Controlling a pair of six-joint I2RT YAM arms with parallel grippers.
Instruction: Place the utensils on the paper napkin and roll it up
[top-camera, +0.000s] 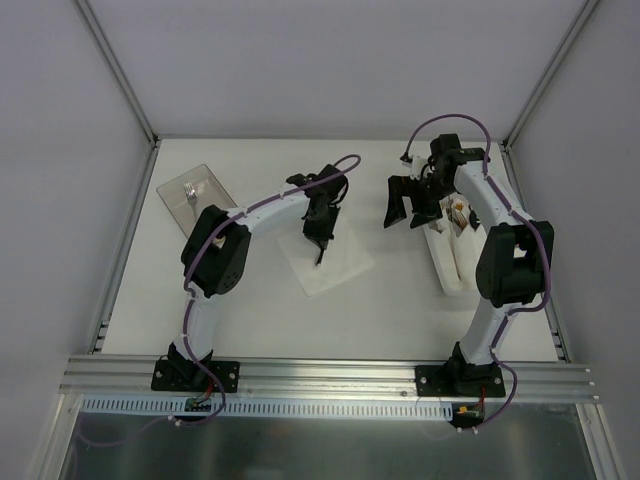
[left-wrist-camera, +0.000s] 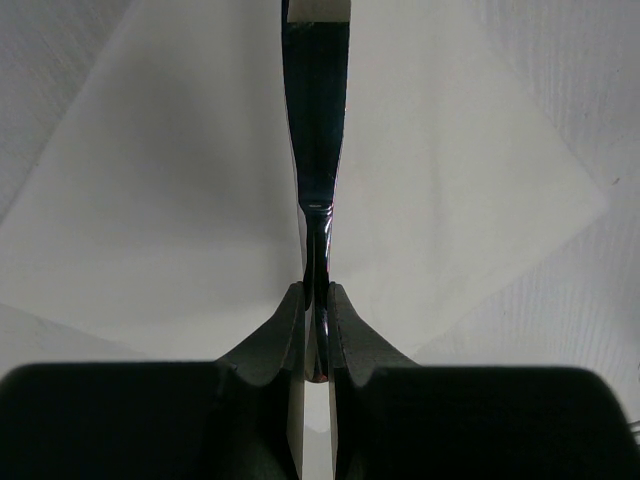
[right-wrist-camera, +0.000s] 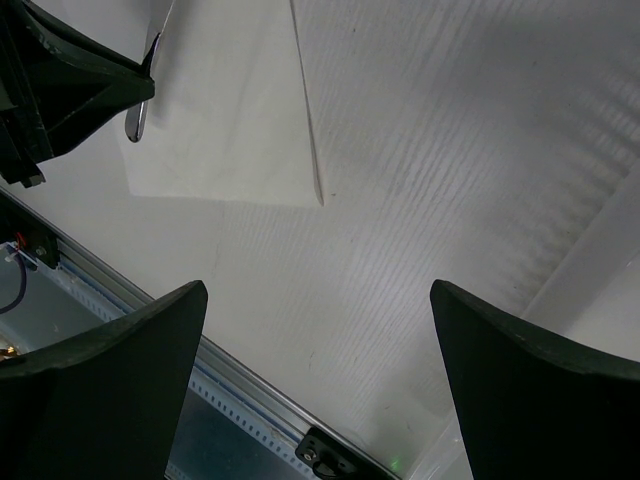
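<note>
The left tool (top-camera: 321, 238) is clamped on a slim metal knife (left-wrist-camera: 316, 120) — pinched by one end between its fingers, the rest reaching out over the paper napkin (top-camera: 338, 268). The napkin lies flat near the middle of the tabletop (top-camera: 380, 310). The right tool (top-camera: 405, 203) hangs with its fingers wide apart, gripping nothing — just beside a white tray (top-camera: 449, 265) on the right. A clear tray (top-camera: 196, 196) sits at the far left.

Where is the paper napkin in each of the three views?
Top external: the paper napkin lies at centre, under the left gripper.
Left wrist: napkin fills most of the picture, behind the knife.
Right wrist: napkin upper left, one corner pointing down.
Shared landmark: the knife held in the left gripper.
</note>
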